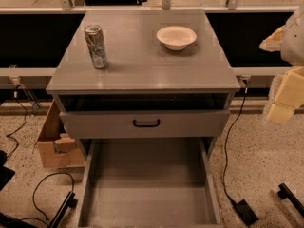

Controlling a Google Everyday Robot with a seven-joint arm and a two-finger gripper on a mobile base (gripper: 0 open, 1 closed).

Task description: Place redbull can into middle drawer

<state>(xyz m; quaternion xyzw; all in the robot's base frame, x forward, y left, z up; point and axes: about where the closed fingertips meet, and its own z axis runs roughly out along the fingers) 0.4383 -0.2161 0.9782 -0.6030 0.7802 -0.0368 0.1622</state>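
Note:
The redbull can (pixel 96 46) stands upright on the left part of the grey cabinet top (pixel 142 65). It is slim and silvery with a bluish diagonal print. The middle drawer (pixel 147 184) is pulled far out below, and its bare grey floor holds nothing. My gripper (pixel 284 103) is at the right edge of the view, beside the cabinet and higher than its top. It is far to the right of the can and touches nothing.
A white bowl (pixel 176 36) sits on the right part of the cabinet top. The upper drawer front with a black handle (pixel 146 123) stands slightly out. A cardboard box (pixel 54 144) and cables (pixel 45 189) lie on the floor at left. A cable and power brick (pixel 245 212) lie at right.

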